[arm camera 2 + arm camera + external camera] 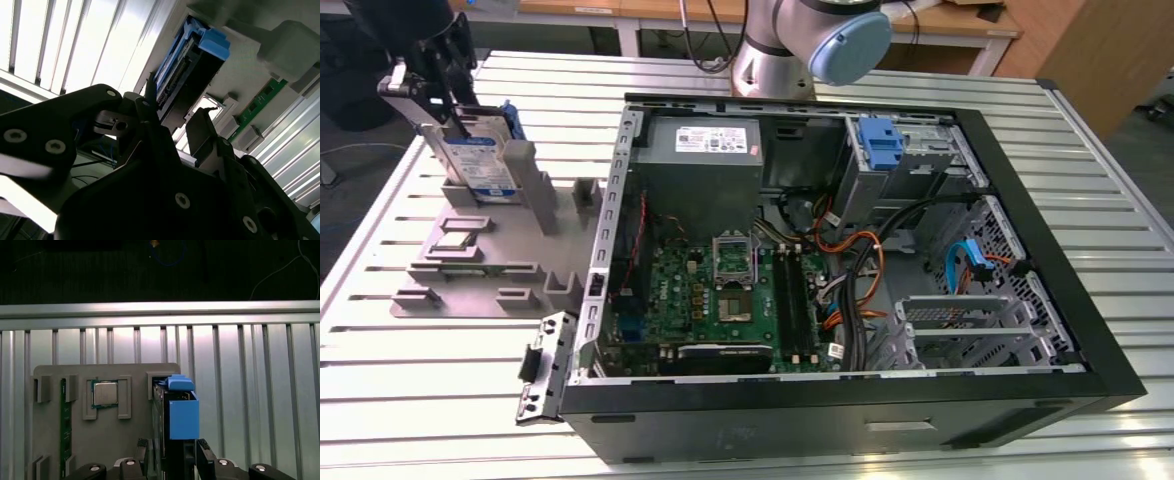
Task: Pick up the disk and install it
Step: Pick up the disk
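Claw (173,449) open around the disk, not yet shut on it. One finger is on each side of the disk, but a gap shows between one pad and the disk. The claw is at the disk's free end. The other end sits in a slot of the grey tray (467,275), so the disk stands on edge, roughly upright and not lifted out.

Handling, as a judgement:
- The disk has a stiff metal body and is fairly heavy for its size, so it won't bend.
- Its faces are smooth and likely slippery, so it needs a firm squeeze.
- The blue frame is plastic, has some give and is poor to clamp on alone.
- The connector edge (172,87) is fragile, so keep the pads off it.
- It is shock-sensitive, so no knocks against the slot walls.
- Best hold is across the two broad faces near the top, centred so it doesn't swing.

Also on the tray are a CPU (105,393) in the next pocket and a RAM stick (62,425) further along, both apart from the disk. In the exterior view the tray lies on a slatted table (400,400). Just beside it, to the exterior view's right, is an open PC case (1067,330). A blue bracket (881,140) is at the case's far corner, well apart from the disk.
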### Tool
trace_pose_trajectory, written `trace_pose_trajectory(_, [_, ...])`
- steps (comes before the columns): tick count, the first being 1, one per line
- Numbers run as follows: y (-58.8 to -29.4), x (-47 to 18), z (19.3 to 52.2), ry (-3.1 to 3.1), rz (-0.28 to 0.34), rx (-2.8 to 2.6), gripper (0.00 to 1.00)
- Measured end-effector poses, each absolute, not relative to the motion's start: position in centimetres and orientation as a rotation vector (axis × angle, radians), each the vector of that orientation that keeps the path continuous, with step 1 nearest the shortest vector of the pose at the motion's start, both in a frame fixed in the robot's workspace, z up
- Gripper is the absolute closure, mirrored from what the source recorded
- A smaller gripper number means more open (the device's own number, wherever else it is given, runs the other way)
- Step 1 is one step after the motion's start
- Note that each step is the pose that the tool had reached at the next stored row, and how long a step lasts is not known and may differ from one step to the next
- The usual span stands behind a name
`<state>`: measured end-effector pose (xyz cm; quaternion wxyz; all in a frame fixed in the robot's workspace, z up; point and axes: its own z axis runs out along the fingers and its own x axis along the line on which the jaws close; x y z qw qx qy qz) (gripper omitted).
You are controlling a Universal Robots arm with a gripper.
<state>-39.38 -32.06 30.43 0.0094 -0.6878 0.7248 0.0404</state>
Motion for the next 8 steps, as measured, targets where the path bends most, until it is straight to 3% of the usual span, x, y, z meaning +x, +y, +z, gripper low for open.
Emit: trace_pose_trajectory(8, [-32.06, -39.11, 30.38, 2.244, 0.126, -2.169, 0.49])
